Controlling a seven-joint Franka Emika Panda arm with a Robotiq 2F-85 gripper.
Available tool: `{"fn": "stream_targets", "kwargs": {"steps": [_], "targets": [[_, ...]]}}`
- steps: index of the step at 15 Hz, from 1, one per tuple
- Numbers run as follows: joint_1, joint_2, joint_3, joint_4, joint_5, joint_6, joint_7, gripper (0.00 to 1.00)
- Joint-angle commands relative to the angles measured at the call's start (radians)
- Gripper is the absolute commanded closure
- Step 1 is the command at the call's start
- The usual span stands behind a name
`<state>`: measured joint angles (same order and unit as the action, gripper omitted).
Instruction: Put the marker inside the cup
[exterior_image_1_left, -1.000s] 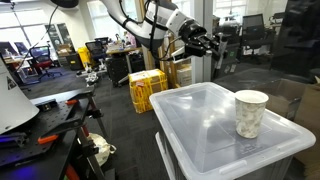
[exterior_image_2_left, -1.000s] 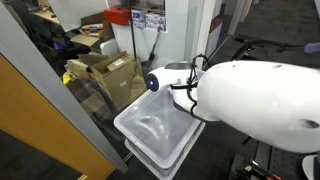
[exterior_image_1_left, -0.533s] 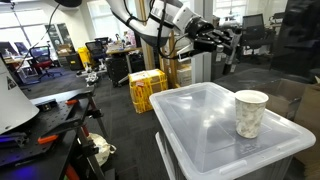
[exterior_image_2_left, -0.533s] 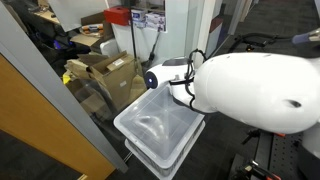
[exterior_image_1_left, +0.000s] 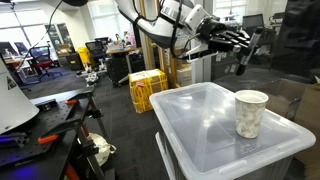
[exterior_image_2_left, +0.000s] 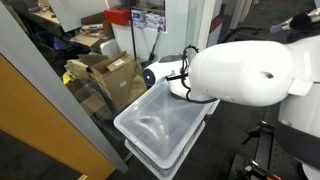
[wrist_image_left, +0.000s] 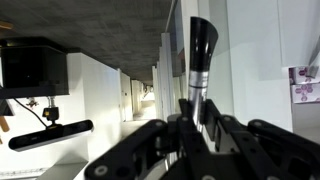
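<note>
The gripper (exterior_image_1_left: 240, 45) was clamped on the marker (wrist_image_left: 201, 62), apparently above and behind the cup (exterior_image_1_left: 250, 113) on the bin lid (exterior_image_1_left: 200, 125), ready for lowering in.

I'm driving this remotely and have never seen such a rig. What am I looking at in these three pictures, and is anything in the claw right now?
The machine is a single jointed robot arm ending in a two-fingered claw, the gripper. Two cameras stand outside the robot. In an exterior view, the arm reaches across an office-like room, high above a translucent plastic bin with its lid on. On that lid stands the cup, upright and open at the top. The gripper sits up and off to the side of it, holding a dark stick, the marker. In the other outside picture, the arm's white body fills much of the frame, and you see the same bin below it. The third camera rides on the wrist: it looks along the fingers, which are shut on the marker, pointing upward in that picture.
</note>
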<state>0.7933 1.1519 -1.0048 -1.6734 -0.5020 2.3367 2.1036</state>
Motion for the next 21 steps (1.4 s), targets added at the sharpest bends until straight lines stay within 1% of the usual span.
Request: {"fn": "stream_targets", "kwargs": {"steps": [1,6,11,17,21], "targets": [[-0.060,0.001,0.043,0.076,-0.055,-0.024,-0.018,0.95],[-0.115,0.002,0.098,0.130,-0.121,-0.038,-0.010,0.95],[-0.188,-0.003,0.164,0.169,-0.169,-0.056,-0.011,0.95],[-0.293,-0.001,0.266,0.236,-0.238,-0.069,-0.010,0.95],[-0.350,-0.003,0.332,0.281,-0.300,-0.095,-0.004,0.95]]}}
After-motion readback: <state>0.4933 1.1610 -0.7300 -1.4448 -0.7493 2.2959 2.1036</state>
